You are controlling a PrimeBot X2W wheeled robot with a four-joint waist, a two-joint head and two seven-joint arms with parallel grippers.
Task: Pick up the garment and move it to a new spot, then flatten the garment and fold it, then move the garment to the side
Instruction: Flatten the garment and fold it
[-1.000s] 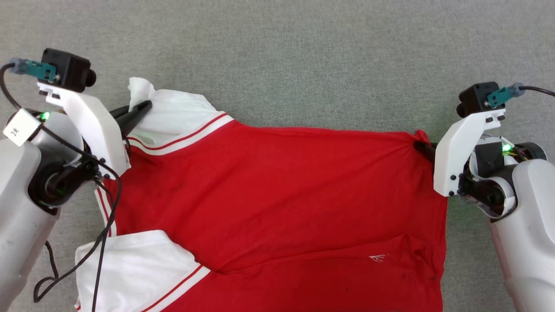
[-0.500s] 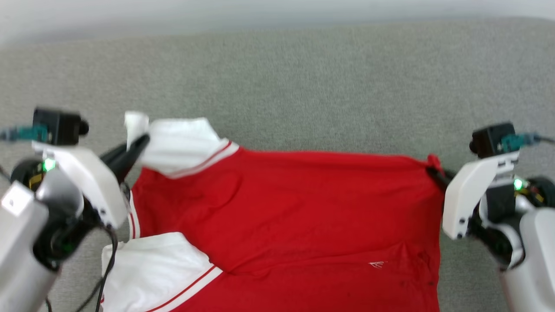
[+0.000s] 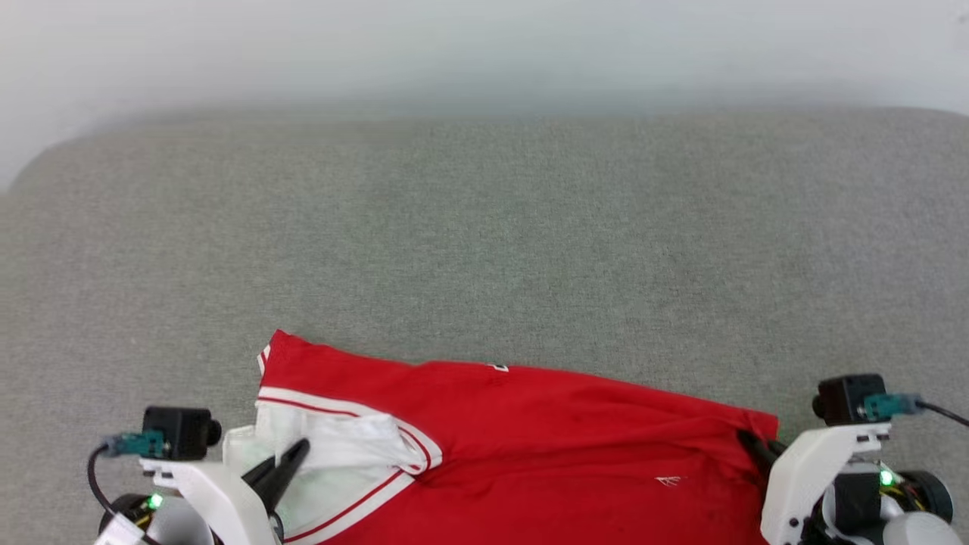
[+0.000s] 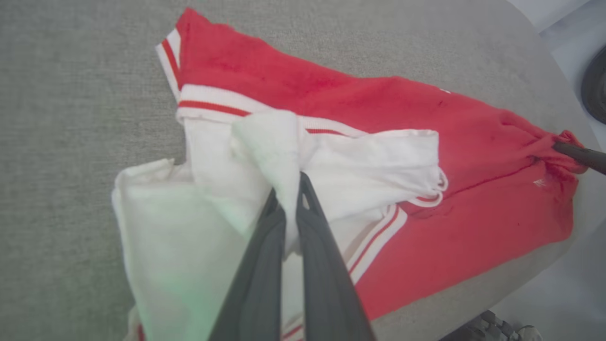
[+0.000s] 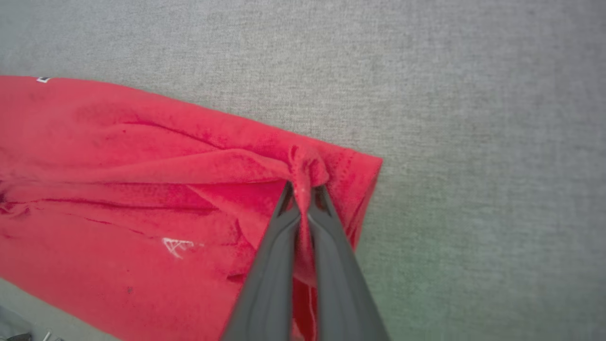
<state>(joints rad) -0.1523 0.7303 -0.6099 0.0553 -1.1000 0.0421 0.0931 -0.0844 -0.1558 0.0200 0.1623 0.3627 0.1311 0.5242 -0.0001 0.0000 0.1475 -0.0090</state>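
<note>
The garment (image 3: 530, 439), a red jersey with white sleeves and red-white striped trim, lies doubled over near the front edge of the grey table (image 3: 484, 242). My left gripper (image 3: 299, 450) is shut on a white sleeve (image 4: 279, 142) at the garment's left end; in the left wrist view its fingers (image 4: 286, 189) pinch a bunched fold of white cloth. My right gripper (image 3: 746, 437) is shut on the garment's red right corner (image 5: 307, 168), puckered between the closed fingertips (image 5: 303, 192). A small white mark (image 5: 176, 246) shows on the garment (image 5: 118, 189). A small piece of a white print shows at its far edge.
Grey fabric-covered table surface stretches far beyond the garment toward a pale back wall (image 3: 484, 45). The table's rounded edge (image 4: 544, 52) and floor beyond show in the left wrist view. My right gripper's dark fingertip (image 4: 577, 154) also appears there at the garment's far corner.
The head camera has tilted up. Both grippers, still shut on sleeve and corner, carried the garment's far edge toward me, folding the jersey over itself into a narrower band.
</note>
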